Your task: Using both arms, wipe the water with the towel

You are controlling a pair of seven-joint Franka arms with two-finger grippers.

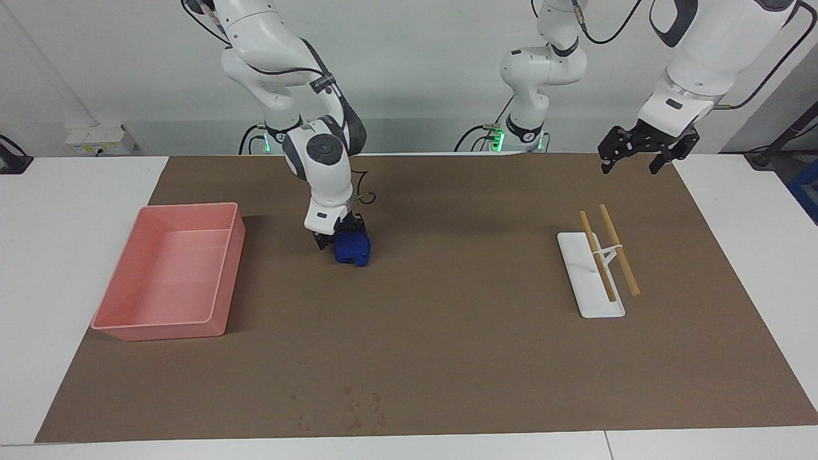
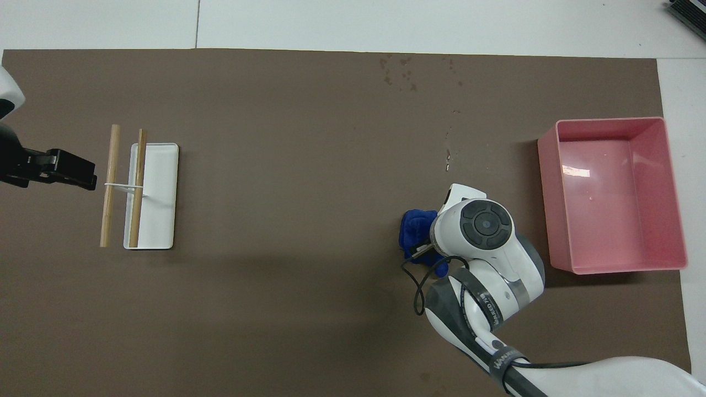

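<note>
From the facing view, the right gripper [image 1: 337, 241] is clenched on the blue towel [image 1: 351, 250], which hangs under it over the brown surface [image 1: 447, 332]. The left gripper [image 1: 639, 153] waits up high with its fingers spread apart.

From the overhead view, the towel [image 2: 415, 231] peeks out beside the right arm's wrist, and the left gripper [image 2: 66, 171] sits beside the white stand [image 2: 157, 193].

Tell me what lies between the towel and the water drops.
Only bare brown mat lies between the towel and the water drops; the facing view shows it.

We see our right arm [image 2: 485, 259] over the blue towel [image 2: 415, 231] beside the pink tray [image 2: 606, 264]; our left tool [image 2: 60, 171] hangs near the wooden sticks [image 2: 110, 187].
</note>
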